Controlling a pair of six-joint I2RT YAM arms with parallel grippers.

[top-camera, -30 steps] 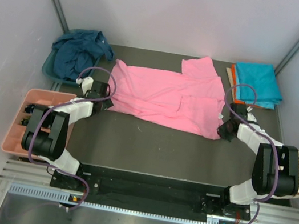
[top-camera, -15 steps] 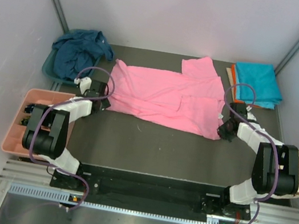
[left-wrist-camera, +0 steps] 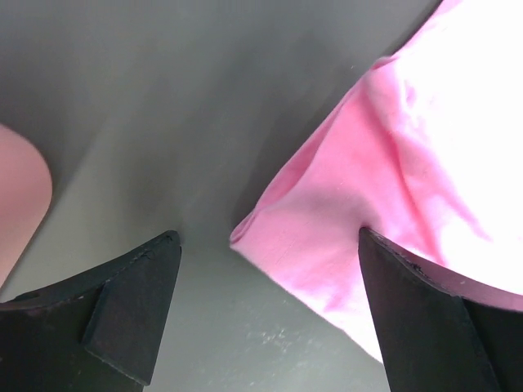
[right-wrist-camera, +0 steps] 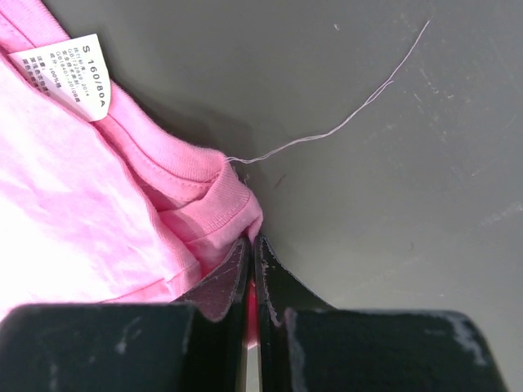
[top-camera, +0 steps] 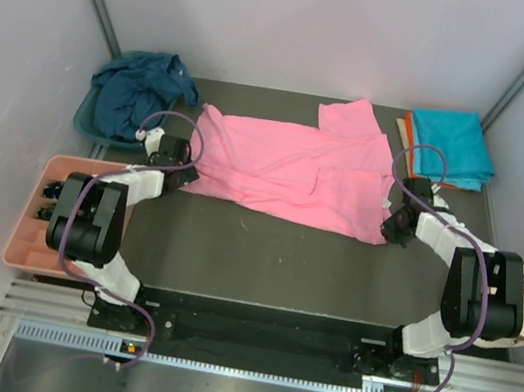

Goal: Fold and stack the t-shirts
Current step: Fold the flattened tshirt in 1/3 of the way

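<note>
Pink t-shirt (top-camera: 292, 171) lies spread across the middle of the desk (top-camera: 261, 257), reaching toward its far edge. My right pincer (right-wrist-camera: 252, 245) is clamped on a folded edge of it near the desk's right side, with the cloth well in between the fingers, so I judge the grip should hold in a lift. My left pincer (left-wrist-camera: 265, 237) stands apart around the opposite corner. A good part of it sits between the jaws, so closing should catch it.
</note>
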